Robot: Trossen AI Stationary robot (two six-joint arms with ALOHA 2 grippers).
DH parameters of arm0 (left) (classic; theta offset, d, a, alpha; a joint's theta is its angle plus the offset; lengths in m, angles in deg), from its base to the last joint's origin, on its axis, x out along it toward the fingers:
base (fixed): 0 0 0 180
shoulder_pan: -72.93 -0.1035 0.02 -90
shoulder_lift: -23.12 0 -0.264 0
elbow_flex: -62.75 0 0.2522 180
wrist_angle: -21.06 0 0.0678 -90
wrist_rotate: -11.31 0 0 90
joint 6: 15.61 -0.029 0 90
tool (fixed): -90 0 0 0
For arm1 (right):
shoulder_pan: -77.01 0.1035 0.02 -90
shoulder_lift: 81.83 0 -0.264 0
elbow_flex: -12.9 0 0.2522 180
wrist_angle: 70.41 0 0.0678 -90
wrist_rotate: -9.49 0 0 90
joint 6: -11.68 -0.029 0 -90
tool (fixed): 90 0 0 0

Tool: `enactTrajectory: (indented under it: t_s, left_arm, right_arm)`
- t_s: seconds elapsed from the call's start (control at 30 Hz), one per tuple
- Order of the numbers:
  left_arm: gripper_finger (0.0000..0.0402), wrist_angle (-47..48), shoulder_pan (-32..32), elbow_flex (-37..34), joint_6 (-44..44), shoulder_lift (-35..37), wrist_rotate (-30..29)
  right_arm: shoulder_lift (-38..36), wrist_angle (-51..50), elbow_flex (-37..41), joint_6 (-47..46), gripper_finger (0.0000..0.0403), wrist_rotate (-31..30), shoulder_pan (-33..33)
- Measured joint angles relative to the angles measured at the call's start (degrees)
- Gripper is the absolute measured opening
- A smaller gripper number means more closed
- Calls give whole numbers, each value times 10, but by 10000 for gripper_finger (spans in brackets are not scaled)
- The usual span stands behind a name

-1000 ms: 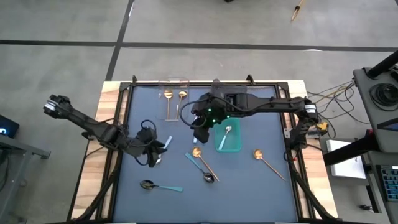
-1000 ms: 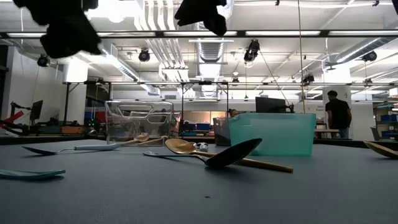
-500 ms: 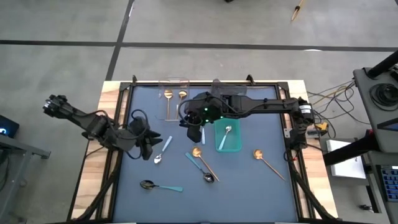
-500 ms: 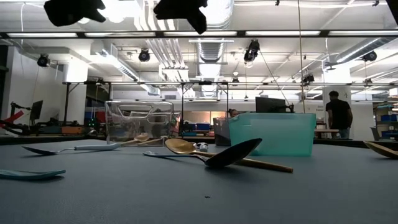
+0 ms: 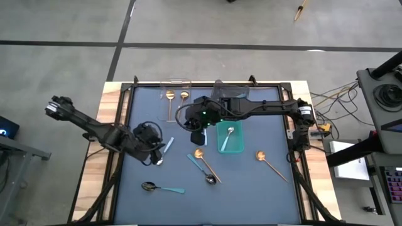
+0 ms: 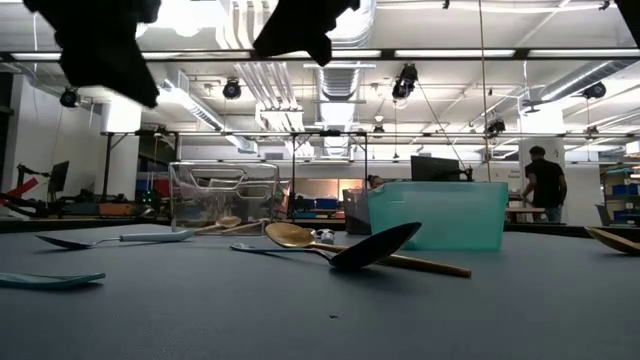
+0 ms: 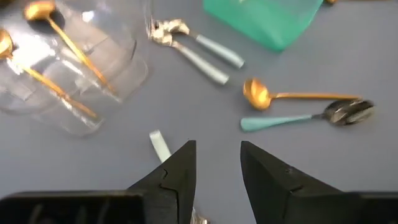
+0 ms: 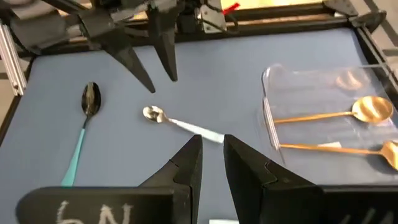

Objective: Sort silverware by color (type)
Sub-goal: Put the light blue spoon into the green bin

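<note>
My left gripper (image 5: 155, 148) (image 7: 214, 163) is open and hangs over a silver spoon with a light-blue handle (image 5: 164, 150) (image 7: 160, 146), which lies flat on the mat; one finger stands above its handle without touching. My right gripper (image 5: 196, 134) (image 8: 212, 149) is open a narrow gap, empty, above the mat left of the teal bin (image 5: 240, 148). Two more light-blue-handled spoons (image 7: 194, 48) lie beside that bin. A gold spoon (image 5: 200, 154) and a dark spoon with a teal handle (image 5: 210, 179) lie side by side at the middle.
The teal bin holds one silver spoon (image 5: 230, 132). A clear bin (image 5: 176, 83) at the far edge holds two gold spoons (image 5: 170, 96). Another dark teal-handled spoon (image 5: 151, 186) lies near the front left, a gold spoon (image 5: 260, 155) at the right. A person (image 6: 542, 185) stands far behind.
My left gripper has risen, swung a little toward the table's left, then come back down over the light-blue-handled spoon, which has not moved. My right gripper has drifted a little toward the table's left, staying high.
</note>
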Motion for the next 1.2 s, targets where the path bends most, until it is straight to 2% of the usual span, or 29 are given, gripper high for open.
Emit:
enactTrajectory:
  t_s: [0.17, 0.33, 0.5, 0.63, 0.73, 0.97, 1.2]
  left_arm:
    - [140, -69, 0, -64, 1, -4, 19]
    - [172, -108, 0, -118, -1, -11, -35]
    - [178, -203, 0, -174, -54, -32, -75]
    - [178, -263, 0, -211, -43, -58, -76]
    - [178, -270, 0, -222, -14, -79, -77]
    - [178, -285, 0, -225, -8, -138, -73]
    - [178, -347, 0, -225, 2, -196, -24]
  right_arm:
    - [0, -28, 0, -22, 59, -4, 0]
    - [0, -37, 0, -44, 59, -4, 0]
    - [0, -36, 0, -62, 59, -13, 1]
    - [0, -37, 0, -69, 59, -15, 1]
    - [0, -37, 0, -70, 59, -15, 1]
    - [0, -36, 0, -71, 59, -20, 1]
    - [0, -36, 0, -71, 59, -28, 1]
